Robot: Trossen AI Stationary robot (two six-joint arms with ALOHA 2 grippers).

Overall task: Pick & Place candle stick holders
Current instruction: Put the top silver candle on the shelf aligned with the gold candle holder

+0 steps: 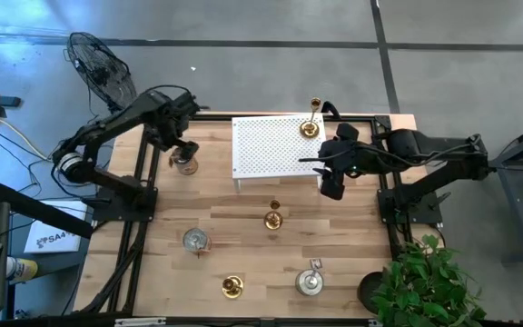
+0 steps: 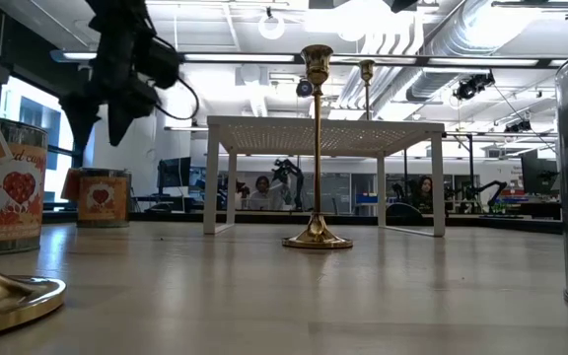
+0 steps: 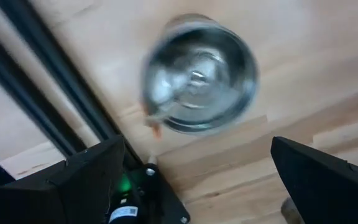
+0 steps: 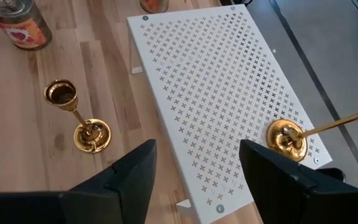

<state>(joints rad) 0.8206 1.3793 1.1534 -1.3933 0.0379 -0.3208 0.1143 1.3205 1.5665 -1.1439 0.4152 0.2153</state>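
Observation:
A squat silvery cup-like holder [image 1: 187,164] [image 3: 197,71] stands upright on the wooden table at the far left. My left gripper [image 1: 182,149] [image 3: 197,180] hangs open just above it, pointing down and touching nothing. One slim gold candlestick [image 1: 311,123] [image 4: 286,138] stands on the white perforated rack [image 1: 275,145]. Another gold candlestick [image 1: 273,218] [image 2: 316,148] stands on the table in front of the rack. My right gripper [image 1: 332,182] [image 4: 197,180] hovers open above the rack's right end, with nothing between its fingers.
Nearer the front edge stand a silvery holder [image 1: 196,240], a gold candlestick [image 1: 232,287] and another silvery holder [image 1: 310,282]. A potted plant [image 1: 420,286] sits at the front right corner. A fan [image 1: 101,68] stands beyond the far left corner.

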